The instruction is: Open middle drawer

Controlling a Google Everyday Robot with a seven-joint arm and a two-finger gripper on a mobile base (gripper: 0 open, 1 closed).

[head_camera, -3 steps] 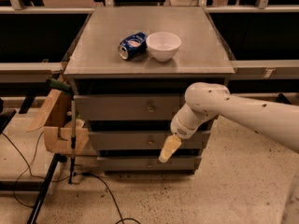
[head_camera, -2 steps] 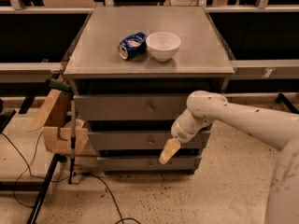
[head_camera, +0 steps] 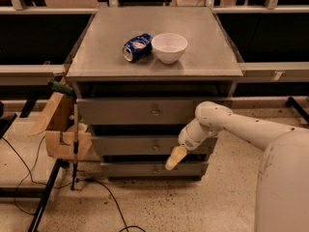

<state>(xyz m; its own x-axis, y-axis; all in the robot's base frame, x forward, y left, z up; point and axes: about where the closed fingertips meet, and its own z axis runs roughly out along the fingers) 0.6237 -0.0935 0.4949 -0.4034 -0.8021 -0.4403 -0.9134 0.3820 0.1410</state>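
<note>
The grey cabinet (head_camera: 87, 66) has three drawer fronts stacked one above another. The middle drawer (head_camera: 125, 145) is the medium-height front, with a small round knob (head_camera: 155, 147) at its centre, and it sits flush with the others. My gripper (head_camera: 175, 157) hangs at the end of the white arm (head_camera: 227, 124), which comes in from the right. It is in front of the middle drawer's lower edge, a little right of and below the knob, and apart from it. The top drawer (head_camera: 120, 111) and bottom drawer (head_camera: 130, 169) look shut too.
A crushed blue can (head_camera: 136, 47) lies on its side next to a white bowl (head_camera: 169, 47) on the cabinet top. An open cardboard box stands against the cabinet's left side. Black cables (head_camera: 29, 178) and a stand leg (head_camera: 46, 199) cross the speckled floor at left.
The arm's elbow has sunk slightly and its bulk fills more of the lower right. The gripper has moved lower in front of the middle drawer. The drawers have not moved.
</note>
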